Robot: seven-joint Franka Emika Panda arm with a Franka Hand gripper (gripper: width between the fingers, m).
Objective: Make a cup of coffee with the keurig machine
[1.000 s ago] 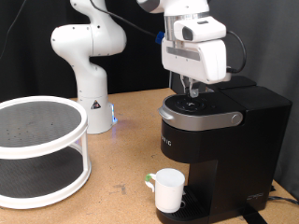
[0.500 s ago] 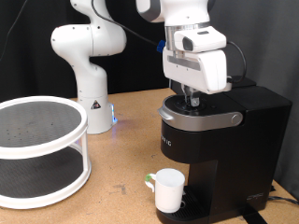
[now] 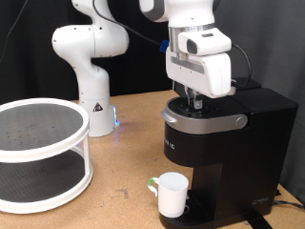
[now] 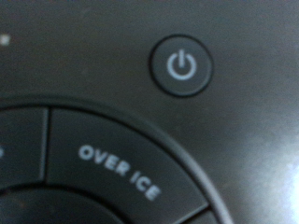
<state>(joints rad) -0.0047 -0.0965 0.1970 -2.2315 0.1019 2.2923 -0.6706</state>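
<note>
The keurig machine [image 3: 224,143] stands at the exterior view's right, black with a grey-silver band, its head closed. The cup [image 3: 172,194], white with a greenish handle, sits on the round drip tray under the spout. My gripper [image 3: 195,99] points straight down onto the top of the machine's head, fingertips at or just above the button panel. The wrist view shows the panel very close: a round power button [image 4: 181,65] and a curved button marked OVER ICE [image 4: 117,173]. No fingers show in that view. Nothing shows between the fingers.
A white two-tier round rack [image 3: 38,153] stands at the exterior view's left. My own white robot arm base [image 3: 91,67] with a blue light stands behind on the brown table [image 3: 124,172]. A black cable runs behind the machine.
The gripper has shifted slightly to the exterior view's right and settled over the machine's head; between half a second ago and now it has barely moved.
</note>
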